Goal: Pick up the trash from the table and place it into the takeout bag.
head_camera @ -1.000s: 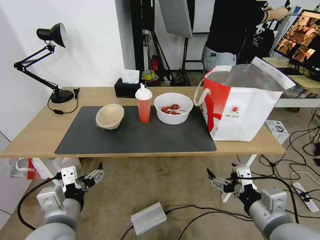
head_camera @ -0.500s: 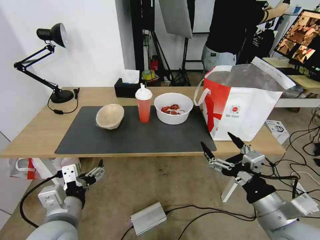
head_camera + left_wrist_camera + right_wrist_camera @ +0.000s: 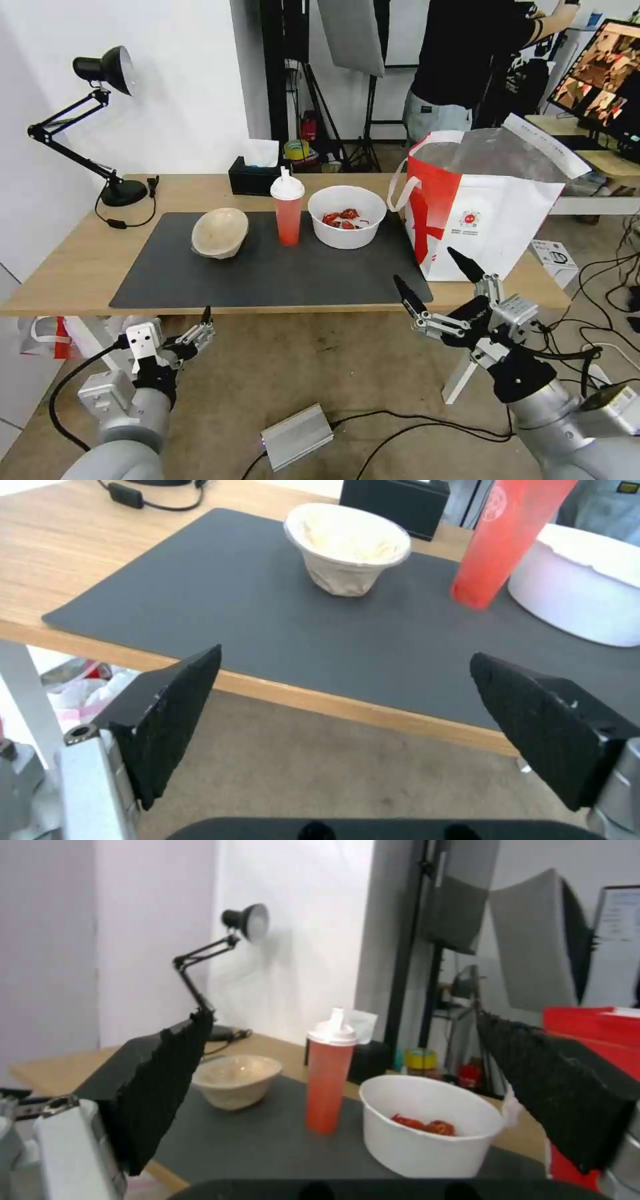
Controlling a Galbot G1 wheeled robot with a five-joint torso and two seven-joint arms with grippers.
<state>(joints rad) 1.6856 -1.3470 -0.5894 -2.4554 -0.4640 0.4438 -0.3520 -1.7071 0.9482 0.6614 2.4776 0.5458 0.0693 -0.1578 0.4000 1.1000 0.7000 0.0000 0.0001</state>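
On the table's [image 3: 80, 267] dark grey mat [image 3: 267, 273] stand the beige pulp bowl [image 3: 220, 232], the red drink cup [image 3: 287, 215] and the white bowl of red scraps [image 3: 347, 217] in a row, the takeout bag [image 3: 480, 207] upright just beside the mat's right end. The right gripper [image 3: 437, 288] hovers empty at the table's front edge near the bag, fingers spread wide. The left gripper [image 3: 200, 330] hovers just in front of the front edge, fingers apart, holding nothing.

The head view looks forward and down from high over the whole table [image 3: 73, 267], while the low left wrist view faces toward one o'clock and the right one toward eleven, sharing the beige pulp bowl [image 3: 348, 555] and red drink cup [image 3: 329, 1075].
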